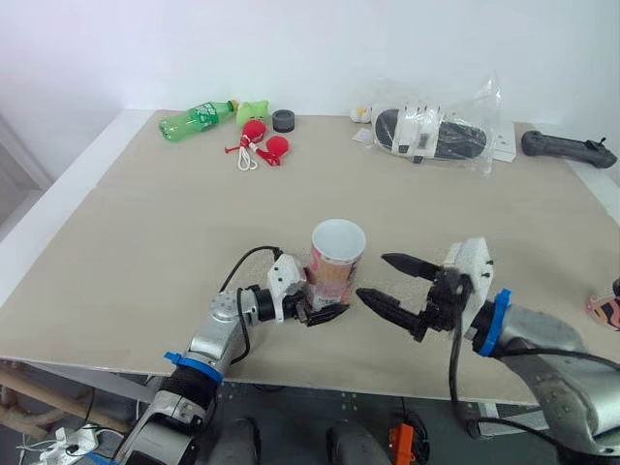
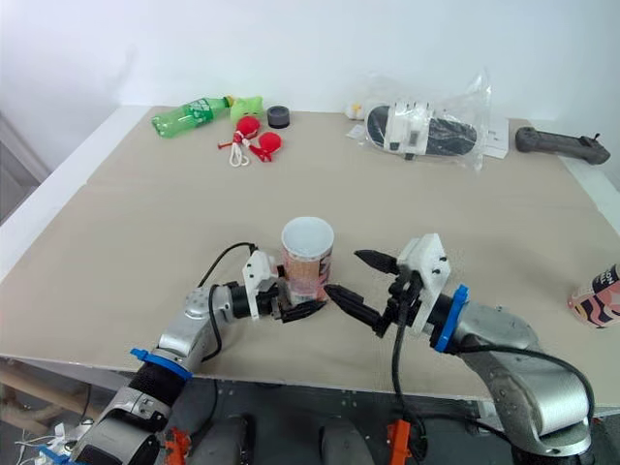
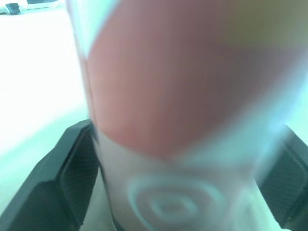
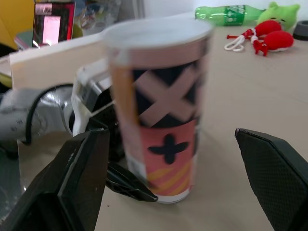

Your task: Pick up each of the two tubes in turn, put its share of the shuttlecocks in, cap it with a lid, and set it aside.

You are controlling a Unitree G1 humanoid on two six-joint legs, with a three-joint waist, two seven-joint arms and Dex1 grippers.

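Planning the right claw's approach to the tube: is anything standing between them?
Nothing visible does. The open right claw faces the tube across a short stretch of bare table. The left claw grips the tube's base from its other side.

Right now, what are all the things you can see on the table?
tube: one, orange and pink, white rim, upright and open, near the front edge of the table
second tube: one, pink and black, right edge, partly cut off
bottle: one, green, lying at the far left
plush toy: one, green, beside the bottle
red toys: two, red with a white cord, in front of the plush toy
ring: one, black, beside the plush toy
plastic bag: one, clear, something black and white inside, far side
handle: one, black, far right
left fingers: two, black, shut on the tube's base
right fingers: two, black, open, beside the tube
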